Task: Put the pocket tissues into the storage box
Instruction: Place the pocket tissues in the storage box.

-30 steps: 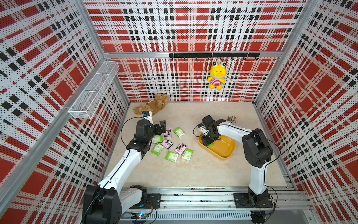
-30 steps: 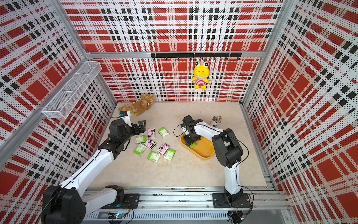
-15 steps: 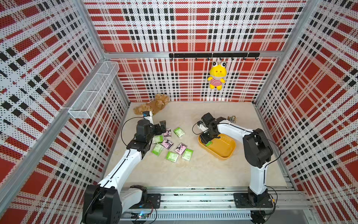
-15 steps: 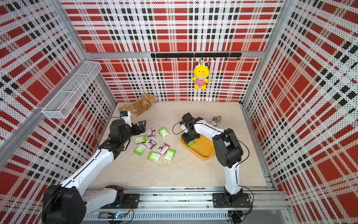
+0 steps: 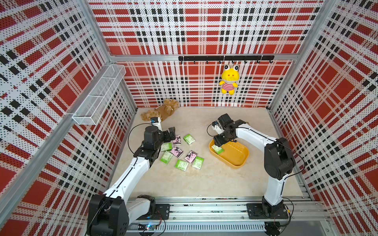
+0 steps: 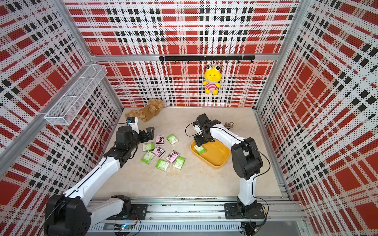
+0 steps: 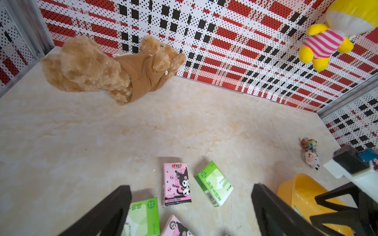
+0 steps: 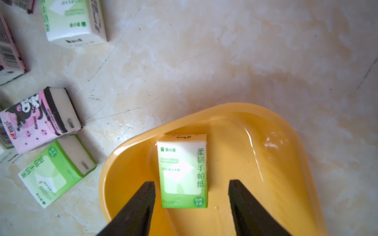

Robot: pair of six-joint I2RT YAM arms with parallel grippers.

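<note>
Beige floor (image 8: 225, 51): green pack (image 8: 182, 163) flat in yellow tray (image 8: 276, 163) corner, btwn right claw (image 8: 191, 181) fingers; claw spread, no contact.

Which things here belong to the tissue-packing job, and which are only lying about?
Job: green tissue packet inside the yellow storage box; eight loose packets, green and pink, outside it.
Lying about: brown teddy bear; hanging yellow plush frog; keychain trinket; white wire basket.

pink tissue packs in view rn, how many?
3, all on the table, none in the storage box: far pink packet, middle pink packet, pink packet nearest the box. The left arm overhangs the cluster's edge and may hide more.
</note>
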